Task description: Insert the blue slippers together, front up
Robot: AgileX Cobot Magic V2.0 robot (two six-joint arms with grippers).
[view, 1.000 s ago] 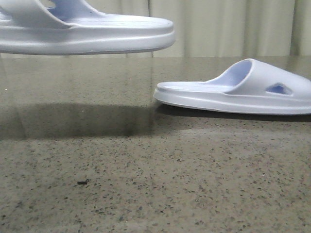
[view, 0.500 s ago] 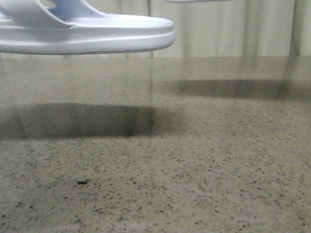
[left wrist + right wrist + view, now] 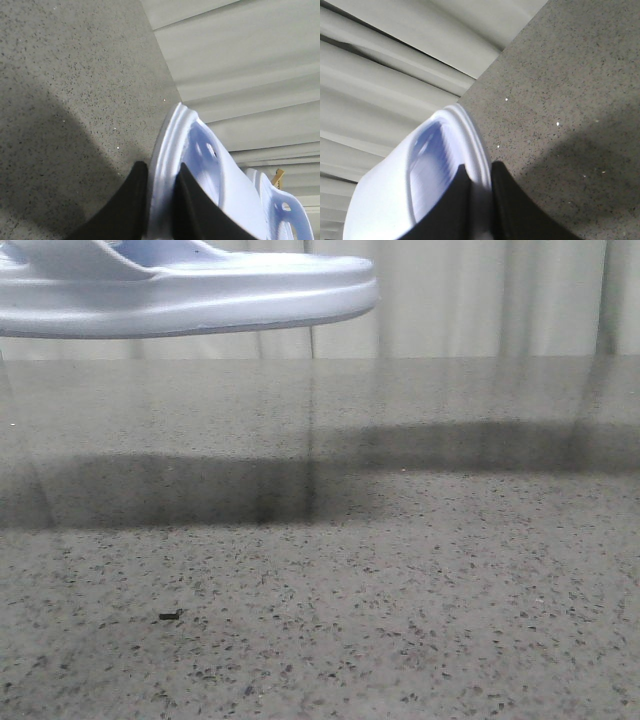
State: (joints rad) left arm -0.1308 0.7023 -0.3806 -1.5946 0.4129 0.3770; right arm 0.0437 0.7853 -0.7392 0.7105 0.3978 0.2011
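While raised off the table [image 3: 400,640], each hand [image 3: 160,200] [image 3: 480,200] pinching one blue slipper's [image 3: 200,165] [image 3: 420,170] rim

The slippers [image 3: 190,295] are very pale blue-white, bluer inside the strap. The surface [image 3: 400,620] is grey-brown stone speckled with dark flecks. The gripper fingers [image 3: 131,200] are black. The curtain [image 3: 480,300] is off-white.

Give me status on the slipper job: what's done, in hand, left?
Done: both blue slippers are off the table. In hand: the left gripper pinches the rim of one slipper, which hangs in the air at the front view's top left; the right gripper pinches the other slipper, out of the front view. Left: bringing the two together and nesting them, front up.
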